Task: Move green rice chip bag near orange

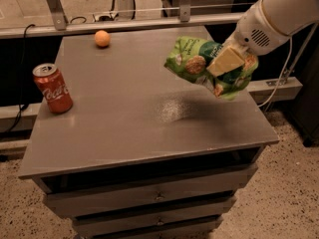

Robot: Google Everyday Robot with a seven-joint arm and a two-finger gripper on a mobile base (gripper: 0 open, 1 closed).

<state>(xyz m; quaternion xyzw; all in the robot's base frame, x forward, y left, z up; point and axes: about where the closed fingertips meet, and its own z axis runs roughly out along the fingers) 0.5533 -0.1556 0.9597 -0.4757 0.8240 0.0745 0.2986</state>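
The green rice chip bag (197, 61) hangs in the air above the right half of the grey table (129, 108), casting a shadow below it. My gripper (227, 61) is shut on the bag's right part, one pale finger lying across its front. The white arm reaches in from the upper right. The orange (102, 38) sits on the table near the far left edge, well to the left of the bag and apart from it.
A red Coca-Cola can (52, 88) stands upright near the table's left edge. The table has drawers below its front edge. A metal rail (124, 24) runs behind the table, and cables hang at the right.
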